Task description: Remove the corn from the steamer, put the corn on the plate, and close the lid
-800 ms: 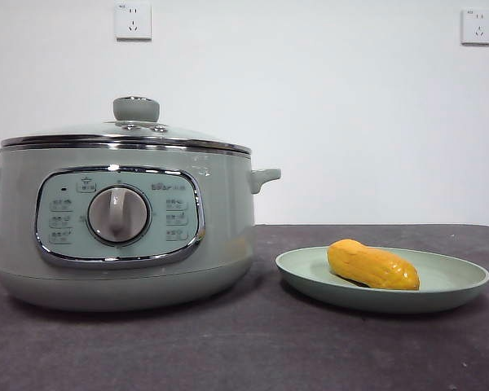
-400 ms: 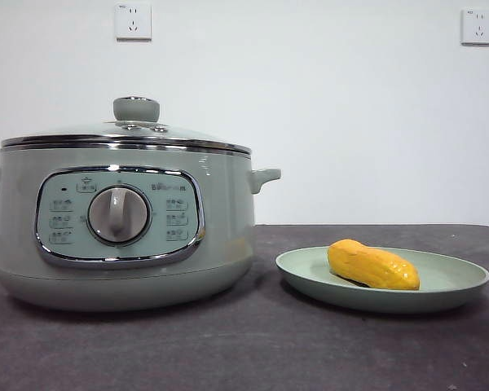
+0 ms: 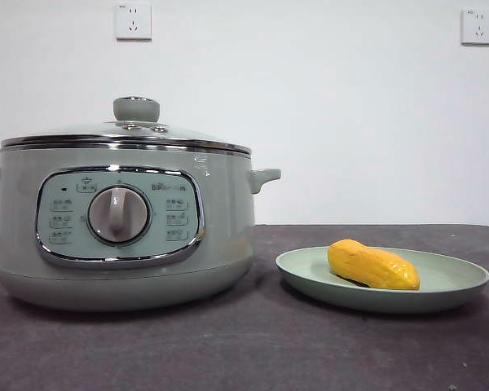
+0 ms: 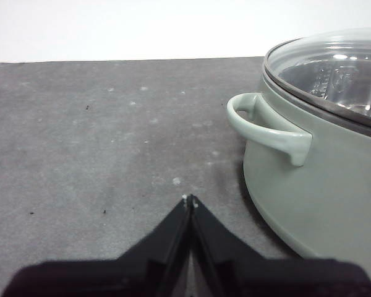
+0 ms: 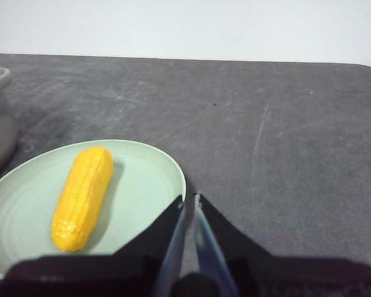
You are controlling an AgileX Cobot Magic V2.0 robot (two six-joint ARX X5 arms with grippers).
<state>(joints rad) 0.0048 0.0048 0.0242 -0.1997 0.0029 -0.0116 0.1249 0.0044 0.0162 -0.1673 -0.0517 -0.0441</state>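
Nearest my wrist cameras, the left gripper [image 4: 190, 199] and right gripper [image 5: 188, 199] are both sitting pinched closed, gripping nothing. Beyond them, the corn [image 3: 372, 265] is lying on the plate [image 3: 464, 285] and the glass lid [image 3: 126, 134] is resting on the steamer [image 3: 220, 236]. I am judging little left to spoil, unless a retreating arm nudges the plate.

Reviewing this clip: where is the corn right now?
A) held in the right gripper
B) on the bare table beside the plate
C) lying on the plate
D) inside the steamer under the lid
C: the corn lies on the pale-green plate, beside the steamer, whose lid is on; neither gripper holds anything.
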